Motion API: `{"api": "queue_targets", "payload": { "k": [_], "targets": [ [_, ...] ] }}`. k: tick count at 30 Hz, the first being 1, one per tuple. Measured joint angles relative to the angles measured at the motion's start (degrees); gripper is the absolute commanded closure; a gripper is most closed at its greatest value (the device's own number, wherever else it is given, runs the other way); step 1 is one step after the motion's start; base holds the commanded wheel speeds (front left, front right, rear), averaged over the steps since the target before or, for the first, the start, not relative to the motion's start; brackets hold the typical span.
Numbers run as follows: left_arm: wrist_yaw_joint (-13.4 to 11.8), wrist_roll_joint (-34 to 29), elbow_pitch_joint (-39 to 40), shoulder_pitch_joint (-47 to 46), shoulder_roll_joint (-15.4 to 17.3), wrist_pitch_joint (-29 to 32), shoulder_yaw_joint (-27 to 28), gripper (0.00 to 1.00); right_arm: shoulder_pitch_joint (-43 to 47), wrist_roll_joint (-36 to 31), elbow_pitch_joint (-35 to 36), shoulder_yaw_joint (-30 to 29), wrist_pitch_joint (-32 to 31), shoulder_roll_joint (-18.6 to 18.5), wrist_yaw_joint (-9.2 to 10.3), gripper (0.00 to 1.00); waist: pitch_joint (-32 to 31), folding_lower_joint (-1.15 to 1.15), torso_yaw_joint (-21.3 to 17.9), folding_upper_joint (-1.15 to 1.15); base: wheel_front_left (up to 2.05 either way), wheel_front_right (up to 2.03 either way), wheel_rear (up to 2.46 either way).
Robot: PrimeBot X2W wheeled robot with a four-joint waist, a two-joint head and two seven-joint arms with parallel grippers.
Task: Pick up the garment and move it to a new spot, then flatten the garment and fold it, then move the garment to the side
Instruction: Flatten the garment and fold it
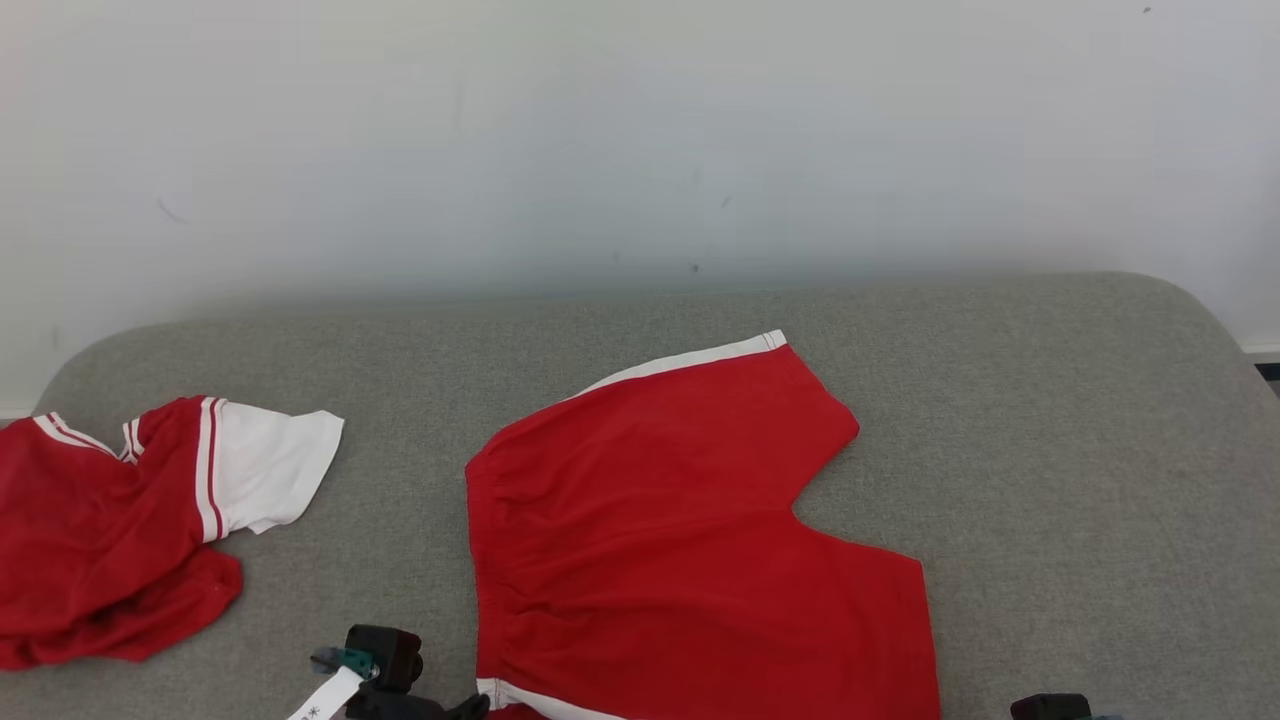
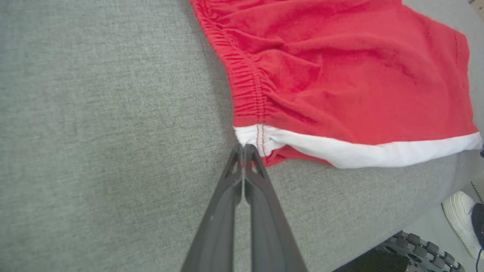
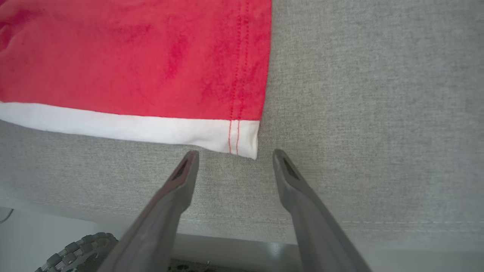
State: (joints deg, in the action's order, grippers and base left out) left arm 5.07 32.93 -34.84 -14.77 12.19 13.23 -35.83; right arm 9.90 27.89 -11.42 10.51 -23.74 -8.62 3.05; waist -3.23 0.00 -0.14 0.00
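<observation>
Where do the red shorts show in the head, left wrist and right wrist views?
Head view: the red shorts lie lower centre, spread flat on the grey cushion.
Left wrist view: upper right, gathered waistband on their left.
Right wrist view: upper left, stitched leg hem on their right.
Shared landmark: the white side stripe along the shorts' near edge.

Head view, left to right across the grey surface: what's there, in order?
crumpled red and white shirt → left gripper, at the bottom edge → red shorts, laid out flat → right gripper, just showing at the bottom edge
</observation>
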Motion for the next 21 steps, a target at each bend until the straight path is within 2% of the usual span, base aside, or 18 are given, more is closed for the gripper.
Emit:
{"api": "queue_targets", "payload": {
  "k": [6,8,9,10,11,12,15,16,18,21],
  "targets": [
    [0.07,0.13,-0.48,0.00,-0.03,-0.49,-0.03,1.00,-0.31,-0.01,-0.55,-0.82,-0.55,0.08,1.01,0.00,0.05,-0.01,0.12,0.00,0.00,0.00,0.00],
    [0.08,0.14,-0.56,0.00,-0.03,-0.51,-0.03,1.00,-0.52,-0.01,-0.81,-0.87,-0.58,0.14,1.05,0.04,0.06,-0.01,0.13,0.00,0.00,0.00,0.00],
    [0.08,0.14,-0.62,0.00,-0.03,-0.52,-0.04,1.00,-0.86,-0.01,-1.04,-0.89,-0.85,0.19,1.07,0.44,0.07,-0.01,0.13,0.00,0.00,0.00,0.00],
    [0.10,0.13,-0.67,0.00,-0.03,-0.57,-0.07,1.00,-1.16,0.00,-1.11,-1.03,-0.98,0.31,1.09,0.53,0.10,-0.01,0.14,0.00,0.00,0.00,0.00],
    [0.36,0.14,-0.74,-0.01,-0.03,-0.68,-0.08,1.00,-1.30,0.00,-1.14,-1.19,-0.97,0.49,1.29,0.56,0.13,-0.01,0.14,0.00,0.00,0.00,0.00],
    [0.48,0.14,-0.80,-0.01,-0.02,-0.68,-0.08,1.00,-1.35,0.00,-1.26,-1.33,-0.96,0.73,1.54,0.67,0.15,-0.01,0.15,0.00,0.00,0.00,0.00],
    [0.48,0.14,-0.92,-0.01,-0.02,-0.75,-0.09,1.00,-1.37,0.27,-1.71,-1.46,-0.97,1.36,1.57,0.80,0.23,-0.01,0.17,0.00,0.00,0.00,0.00],
    [0.49,0.14,-0.96,-0.01,-0.02,-0.75,-0.10,1.00,-1.42,0.31,-1.85,-1.52,-0.98,1.48,1.67,0.94,0.25,-0.01,0.18,0.00,0.00,0.00,0.00],
    [0.49,0.14,-1.07,-0.01,-0.02,-0.76,-0.13,1.00,-1.86,0.33,-2.15,-1.49,-0.98,1.62,1.97,1.00,0.29,-0.01,0.22,0.00,0.00,0.00,0.00],
    [0.51,0.15,-1.29,-0.04,-0.02,-1.11,-0.18,1.00,-2.38,0.33,-2.72,-1.49,-0.99,1.71,1.99,1.00,0.27,-0.01,0.28,0.00,0.00,0.00,0.00]
  ]
}}
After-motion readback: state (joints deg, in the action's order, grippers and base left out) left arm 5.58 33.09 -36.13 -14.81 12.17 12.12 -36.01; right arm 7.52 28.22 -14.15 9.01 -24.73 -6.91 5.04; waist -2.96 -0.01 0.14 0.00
